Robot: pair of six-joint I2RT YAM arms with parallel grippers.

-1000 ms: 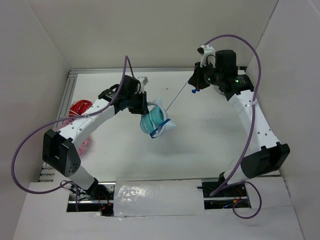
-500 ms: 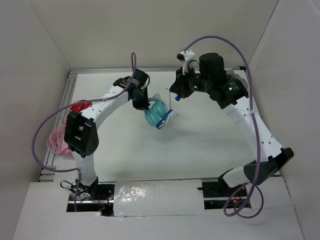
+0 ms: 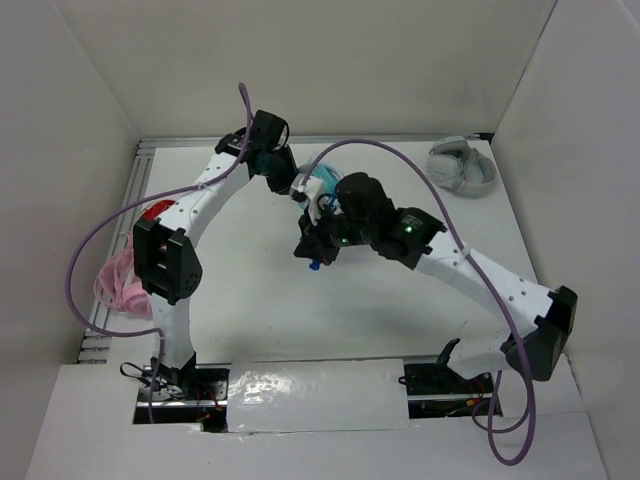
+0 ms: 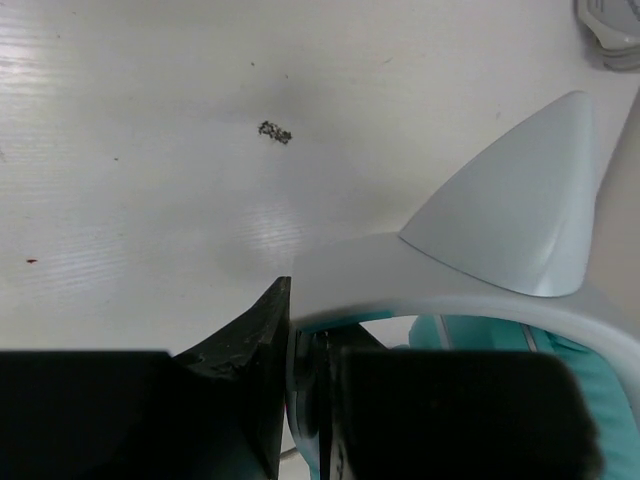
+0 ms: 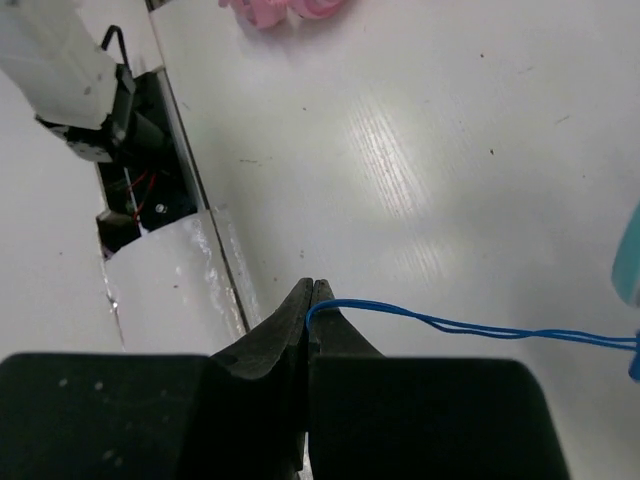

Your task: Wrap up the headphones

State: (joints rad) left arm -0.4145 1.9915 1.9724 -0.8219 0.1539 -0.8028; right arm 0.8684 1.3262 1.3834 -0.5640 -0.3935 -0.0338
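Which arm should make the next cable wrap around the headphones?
Probably right: the right fingers pinch the blue cable and can lead the loop, while the left fingers clamp the headphones' white headband, steadying them.

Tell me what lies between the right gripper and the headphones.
Only the thin blue cable, doubled, stretching from the right gripper toward the headphones at the frame's right edge, above the white table; the right wrist view shows it.
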